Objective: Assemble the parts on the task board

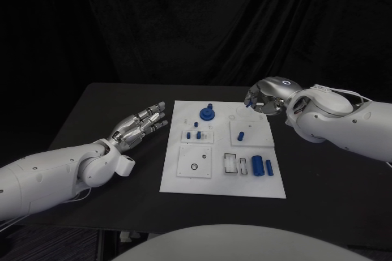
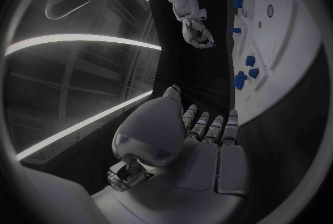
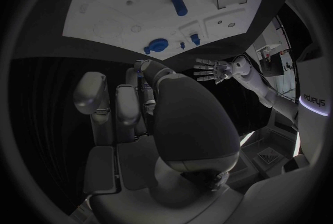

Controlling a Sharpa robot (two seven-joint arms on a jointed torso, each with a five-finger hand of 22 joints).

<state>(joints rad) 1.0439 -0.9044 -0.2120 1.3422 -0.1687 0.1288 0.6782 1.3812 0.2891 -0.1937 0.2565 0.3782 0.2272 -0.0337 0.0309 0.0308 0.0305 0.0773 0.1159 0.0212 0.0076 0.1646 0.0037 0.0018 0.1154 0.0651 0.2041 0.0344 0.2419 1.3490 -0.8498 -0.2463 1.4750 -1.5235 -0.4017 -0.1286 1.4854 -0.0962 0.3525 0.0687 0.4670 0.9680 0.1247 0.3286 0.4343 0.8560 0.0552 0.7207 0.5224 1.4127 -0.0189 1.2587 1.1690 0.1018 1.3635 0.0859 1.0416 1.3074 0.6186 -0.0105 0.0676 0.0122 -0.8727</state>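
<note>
You are looking at a robotics lab or test cell: a black table (image 1: 327,187) backed by a black curtain (image 1: 196,34) carries a white task board (image 1: 222,184) with small blue parts (image 1: 257,165), like a staged benchmark.

A white task board (image 1: 184,179) sits at the centre of the frame on a black table (image 1: 98,111). The parts (image 1: 257,165) on it are blue. At the left a silver left hand (image 1: 140,125) ends a white arm (image 1: 49,173); at the upper right the silver right hand (image 1: 265,97) pinches a small blue piece (image 1: 247,104). The backdrop is black.
</note>
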